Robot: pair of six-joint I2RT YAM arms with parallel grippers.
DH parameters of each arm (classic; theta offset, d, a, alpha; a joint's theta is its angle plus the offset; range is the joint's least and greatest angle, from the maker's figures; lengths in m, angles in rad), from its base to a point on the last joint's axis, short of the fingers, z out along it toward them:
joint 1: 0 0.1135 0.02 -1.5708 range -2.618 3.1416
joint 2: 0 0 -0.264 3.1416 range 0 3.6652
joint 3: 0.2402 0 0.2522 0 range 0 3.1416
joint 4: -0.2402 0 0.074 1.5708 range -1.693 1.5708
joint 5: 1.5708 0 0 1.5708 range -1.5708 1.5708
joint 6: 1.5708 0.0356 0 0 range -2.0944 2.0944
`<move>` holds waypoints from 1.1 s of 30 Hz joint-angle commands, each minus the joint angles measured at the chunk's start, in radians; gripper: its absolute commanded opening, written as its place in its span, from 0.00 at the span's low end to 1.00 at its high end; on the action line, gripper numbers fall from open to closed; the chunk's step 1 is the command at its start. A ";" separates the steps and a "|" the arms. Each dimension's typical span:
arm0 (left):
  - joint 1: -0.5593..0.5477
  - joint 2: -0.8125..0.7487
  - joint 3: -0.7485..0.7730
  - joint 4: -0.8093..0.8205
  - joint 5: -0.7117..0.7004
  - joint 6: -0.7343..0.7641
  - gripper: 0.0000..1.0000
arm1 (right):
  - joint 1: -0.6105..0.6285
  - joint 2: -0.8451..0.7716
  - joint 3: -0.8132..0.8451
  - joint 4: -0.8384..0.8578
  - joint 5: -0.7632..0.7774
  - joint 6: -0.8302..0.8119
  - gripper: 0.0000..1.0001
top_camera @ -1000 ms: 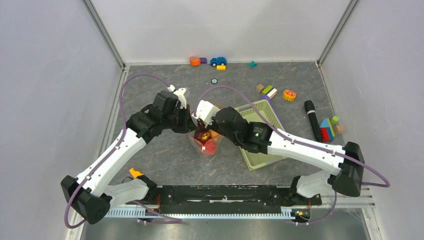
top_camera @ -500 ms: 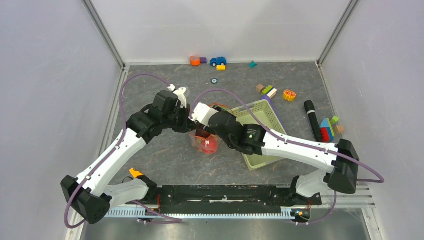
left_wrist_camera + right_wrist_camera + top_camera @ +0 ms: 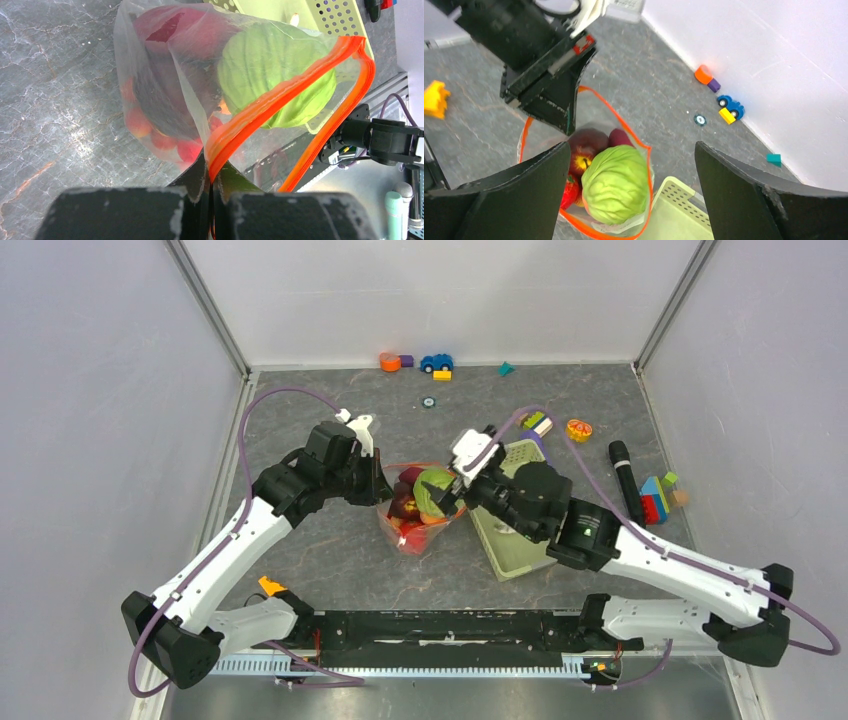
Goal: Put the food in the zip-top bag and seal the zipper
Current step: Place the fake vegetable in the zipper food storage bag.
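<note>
The clear zip-top bag stands open at the table's middle, with the green cabbage on top of red and dark fruit. My left gripper is shut on the bag's left rim, pinching the orange zipper at its near end. In the left wrist view the cabbage presses against the bag wall. My right gripper hangs open above the bag mouth, holding nothing. Below it lie the cabbage, a dark plum and a strawberry. From above, the right gripper sits at the bag's right edge.
The pale green basket lies right of the bag, under my right arm. A blue toy car and blocks line the back wall. A black microphone, stacked blocks and an orange slice sit at the right.
My right gripper opened, left the cabbage in the bag and pulled up and to the right out of the mouth. The left gripper kept its hold on the rim.
</note>
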 commanded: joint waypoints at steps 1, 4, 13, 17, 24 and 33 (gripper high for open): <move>-0.002 -0.016 0.006 0.040 0.027 0.040 0.03 | -0.060 -0.045 -0.016 0.054 0.048 0.117 0.98; -0.001 -0.014 0.006 0.040 0.028 0.040 0.03 | -0.159 -0.050 0.003 -0.046 0.112 0.252 0.98; -0.001 -0.019 0.005 0.040 0.017 0.040 0.03 | -0.396 0.046 -0.008 -0.296 0.107 0.542 0.98; -0.001 -0.020 0.005 0.040 0.017 0.041 0.03 | -0.437 0.088 -0.038 -0.353 0.103 0.616 0.98; -0.001 -0.022 0.005 0.040 0.015 0.041 0.03 | -0.532 0.112 -0.150 -0.374 0.044 0.703 0.98; -0.001 -0.022 0.005 0.039 0.018 0.042 0.03 | -0.598 0.212 -0.266 -0.365 -0.086 0.753 0.97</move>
